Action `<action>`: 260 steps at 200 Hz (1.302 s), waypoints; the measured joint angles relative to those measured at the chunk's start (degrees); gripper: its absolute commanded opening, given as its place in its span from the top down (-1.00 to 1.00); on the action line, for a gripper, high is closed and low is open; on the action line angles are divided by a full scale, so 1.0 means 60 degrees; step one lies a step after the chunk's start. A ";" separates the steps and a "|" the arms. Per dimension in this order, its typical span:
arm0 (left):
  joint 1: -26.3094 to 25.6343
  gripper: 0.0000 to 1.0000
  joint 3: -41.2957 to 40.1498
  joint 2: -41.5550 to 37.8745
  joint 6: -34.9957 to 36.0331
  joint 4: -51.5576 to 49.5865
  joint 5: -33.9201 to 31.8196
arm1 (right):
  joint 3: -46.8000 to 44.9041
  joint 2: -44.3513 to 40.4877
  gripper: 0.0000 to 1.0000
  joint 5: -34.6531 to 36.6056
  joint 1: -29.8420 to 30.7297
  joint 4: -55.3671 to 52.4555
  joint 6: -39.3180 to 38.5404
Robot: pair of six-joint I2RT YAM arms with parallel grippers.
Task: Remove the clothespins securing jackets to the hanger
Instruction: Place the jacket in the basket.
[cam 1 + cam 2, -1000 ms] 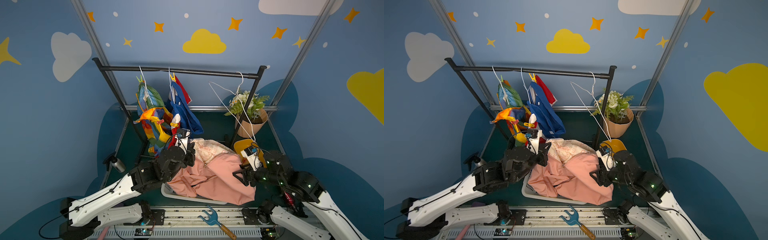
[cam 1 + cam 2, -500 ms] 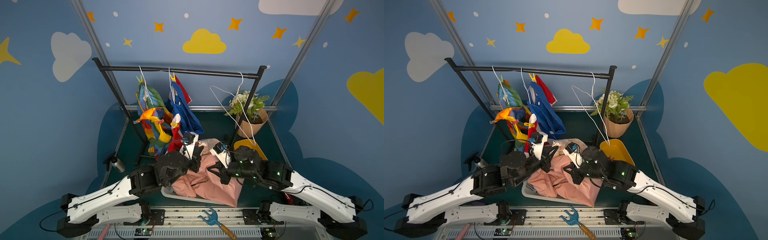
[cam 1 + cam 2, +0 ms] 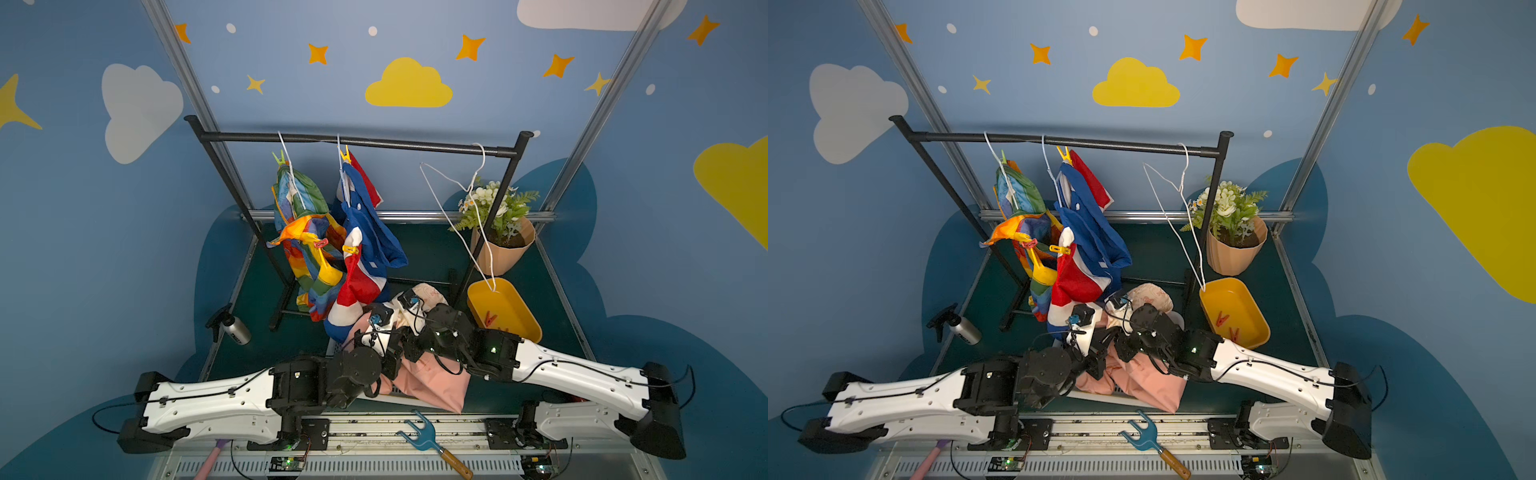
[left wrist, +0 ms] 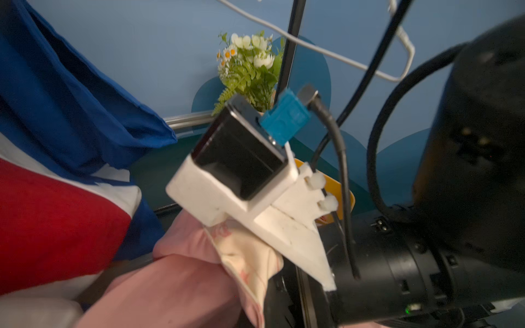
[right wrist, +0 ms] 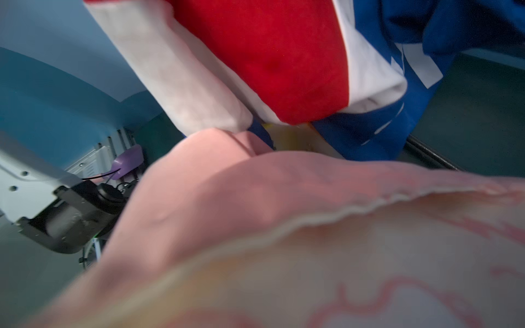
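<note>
four clothespins grip the clothes hung on the black rail (image 3: 415, 146). a green clothespin (image 3: 279, 158) sits at the top of the rainbow jacket (image 3: 307, 199) and a pink clothespin (image 3: 320, 244) on its near shoulder. a yellow clothespin (image 3: 344, 154) sits at the top of the blue, white and red jacket (image 3: 374, 237) and a second yellow clothespin (image 3: 350, 249) on its near shoulder. two red clothespins (image 3: 1222, 319) lie in the yellow tray (image 3: 1229, 295) by the rail's right post. the pink jacket (image 3: 432, 382) is off the rail, heaped in a white basket (image 3: 382, 400) at the front.

both pincers are up above the basket at the raised pink cloth, close together. the left gripper (image 3: 392, 361) and the right gripper (image 3: 409, 347) are each closed. pink folds hide the fingertips, so whether either pinches cloth cannot be told. in the right wrist view pink cloth fills the near field, and the red and white hem hangs down onto the heap.

the two hung jackets crowd the rail's left half. the right half carries a bare white hanger (image 3: 446, 178) with open air beneath. a potted plant (image 3: 498, 245) stands just beyond the right post. a spray bottle (image 3: 235, 330) lies left of the rail's foot, and a blue fork tool (image 3: 424, 434) lies on the mounting track (image 3: 374, 432). the white lettering (image 5: 417, 62) on the blue panel is cut off and unreadable.
</note>
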 measured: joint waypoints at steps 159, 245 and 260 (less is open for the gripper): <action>-0.0091 -0.32 -0.0845 0.0331 -0.3792 -0.2076 -0.0007 | -0.2087 -0.2390 1.00 -0.0291 -0.0423 -0.0062 0.0747; 0.0288 -0.48 0.0761 -0.0845 -0.1738 -0.3923 -0.0765 | -0.1672 -0.0528 1.00 -0.1610 -0.0135 -0.0229 0.0481; 0.0882 -0.49 0.0401 -0.1206 -0.1530 -0.3909 -0.0262 | -0.1552 -0.0106 1.00 -0.1861 -0.0138 -0.0189 0.0481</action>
